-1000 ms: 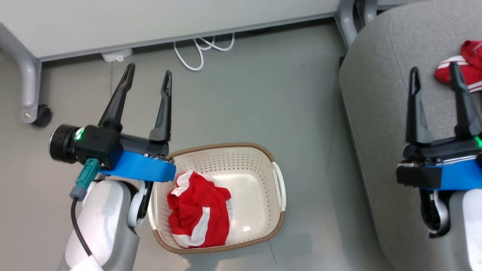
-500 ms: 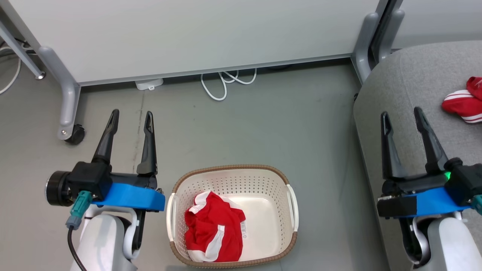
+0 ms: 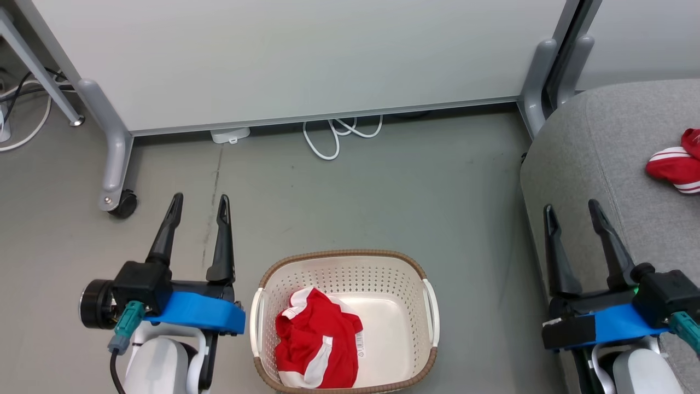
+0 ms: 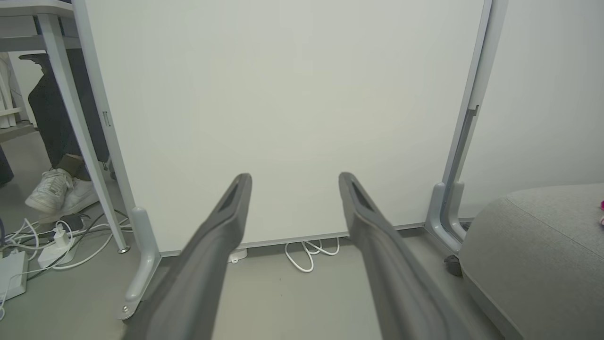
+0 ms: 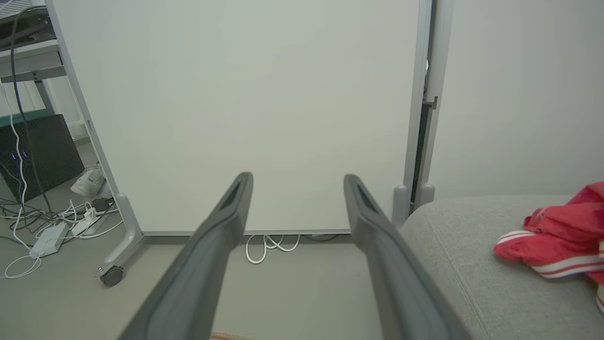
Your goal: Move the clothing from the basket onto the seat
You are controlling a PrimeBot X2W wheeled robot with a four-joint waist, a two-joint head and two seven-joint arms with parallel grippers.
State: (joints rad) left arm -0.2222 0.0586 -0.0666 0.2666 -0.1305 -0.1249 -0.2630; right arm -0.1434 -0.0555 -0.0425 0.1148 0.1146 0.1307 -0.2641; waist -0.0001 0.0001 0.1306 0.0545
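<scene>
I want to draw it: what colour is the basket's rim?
Brown, with a woven look; the rim shows best in the head view.

White cable [image 3: 342,128] coiled under partition panel [image 3: 295,54]; caster [image 3: 124,203] left.

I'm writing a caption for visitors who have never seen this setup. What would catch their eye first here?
The bright red garment crumpled in the left half of the cream basket stands out first, low in the middle of the head view. A second red garment with white stripes lies on the grey seat at the right edge. The left gripper and right gripper both hang open and empty.
</scene>
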